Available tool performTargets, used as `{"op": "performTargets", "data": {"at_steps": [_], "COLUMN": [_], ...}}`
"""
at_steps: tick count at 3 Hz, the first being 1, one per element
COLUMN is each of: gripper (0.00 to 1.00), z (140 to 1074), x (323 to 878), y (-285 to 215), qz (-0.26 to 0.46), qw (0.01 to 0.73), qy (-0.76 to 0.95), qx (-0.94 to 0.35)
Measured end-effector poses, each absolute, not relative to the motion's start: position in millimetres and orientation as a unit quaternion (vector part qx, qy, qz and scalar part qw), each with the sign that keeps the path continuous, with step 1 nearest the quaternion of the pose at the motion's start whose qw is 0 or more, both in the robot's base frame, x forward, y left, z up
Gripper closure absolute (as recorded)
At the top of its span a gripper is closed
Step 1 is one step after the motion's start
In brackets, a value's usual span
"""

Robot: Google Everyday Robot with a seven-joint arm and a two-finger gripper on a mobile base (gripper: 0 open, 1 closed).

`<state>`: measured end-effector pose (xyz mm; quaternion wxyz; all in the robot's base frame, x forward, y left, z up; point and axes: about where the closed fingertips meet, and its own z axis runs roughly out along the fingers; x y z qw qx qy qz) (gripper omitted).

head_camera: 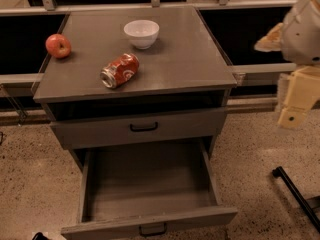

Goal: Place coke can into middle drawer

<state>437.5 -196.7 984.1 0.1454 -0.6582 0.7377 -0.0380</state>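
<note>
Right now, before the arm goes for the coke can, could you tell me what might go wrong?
The coke can lies on its side on the cabinet top, so a nudge could roll it off the front edge. The gripper hangs off the cabinet's right side; reaching across, it might clip the white bowl just behind the can. The middle drawer is open low down, under a closed drawer, so an early release could miss it.
</note>
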Motion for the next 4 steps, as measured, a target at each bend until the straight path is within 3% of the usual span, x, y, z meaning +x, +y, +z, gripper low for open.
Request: {"op": "performTargets", "data": {"at_steps": [1, 3, 4], "gripper": [0.0, 0.0, 0.0], "z": [993, 1000, 966], "x": [423, 436, 461], "y": [-137, -135, -115], "qz": [-0.038, -0.065, -0.082], "qw": [0.139, 0.134, 0.086], "qy": [0.61, 0.588, 0.521], "qx": [-0.779, -0.795, -0.845]}}
